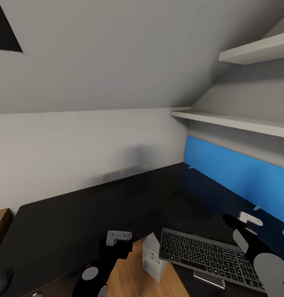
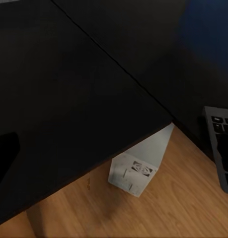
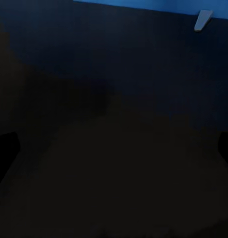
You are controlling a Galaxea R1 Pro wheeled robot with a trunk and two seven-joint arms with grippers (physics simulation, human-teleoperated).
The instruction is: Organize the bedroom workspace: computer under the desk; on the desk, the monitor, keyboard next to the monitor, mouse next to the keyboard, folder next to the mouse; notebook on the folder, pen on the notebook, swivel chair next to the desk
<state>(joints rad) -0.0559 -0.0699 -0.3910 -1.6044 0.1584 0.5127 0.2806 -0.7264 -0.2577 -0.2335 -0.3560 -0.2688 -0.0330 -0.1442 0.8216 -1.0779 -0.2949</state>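
Closest to us, the keyboard [image 1: 211,258] rests at a tilt on the desk's inner edge, beside our right gripper [image 1: 245,220]. The gripper is empty, its jaws open. Our left gripper [image 1: 117,238] hovers nearby over the wooden floor [image 1: 129,276]; its jaws are not clear. We judge the step in hand to be putting the keyboard in place on the desk [image 1: 96,206]; next it needs moving forward over the bare black top. Below the desk edge stands the computer [image 2: 138,166], white and partly under the top. At the near left edge lies the mouse [image 1: 2,279]. Farther back, the desk meets a grey wall and a blue wall panel [image 1: 236,169], with white shelves [image 1: 240,121] above.
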